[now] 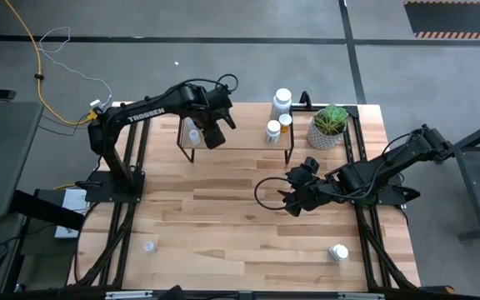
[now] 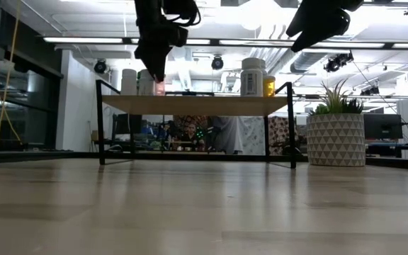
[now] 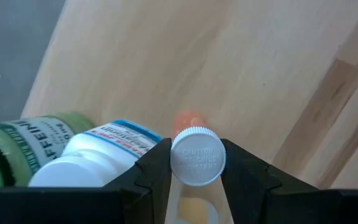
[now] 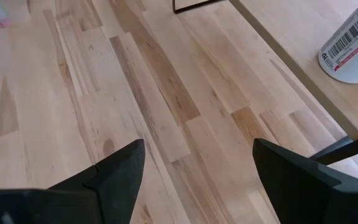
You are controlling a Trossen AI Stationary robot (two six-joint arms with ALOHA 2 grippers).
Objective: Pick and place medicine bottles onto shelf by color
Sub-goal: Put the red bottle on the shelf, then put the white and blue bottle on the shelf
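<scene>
Dark fingers of the left gripper point(image 3: 196, 177) pinch a small clear bottle point(image 3: 197, 158) by its white ribbed cap, one finger on each side. Only the cap and a sliver of pale, orange-tinted body below it show; the rest of the bottle is hidden between the fingers. Just beside this grip stand two more bottles on the shelf point(image 1: 244, 137): a white-capped one with a blue-edged label point(image 3: 98, 155) touching the finger's flank, and beyond it a green one point(image 3: 17, 146) cut off at the picture's edge. In the high view the left gripper point(image 1: 213, 133) covers the shelf's left end, so those bottles can hardly be made out from above. From table height the left gripper point(image 2: 154, 60) hangs over that end, its held bottle showing only as a reddish glint.

Farther along the shelf, at its other end, stand a large white bottle point(image 1: 282, 102), a white-capped one point(image 1: 272, 131) and an amber one point(image 1: 286, 122). A potted plant point(image 1: 329, 127) sits just past them on the table point(image 1: 223, 217).

The right gripper point(image 1: 294, 200) hovers over the bare tabletop in front of the shelf, its fingers point(image 4: 114, 171) spread wide with nothing between them. Well away from both tools, a white bottle point(image 1: 338, 252) lies near the front edge, and a small clear one point(image 1: 149, 247) stands off to the other side, too small to tell its cap colour.
</scene>
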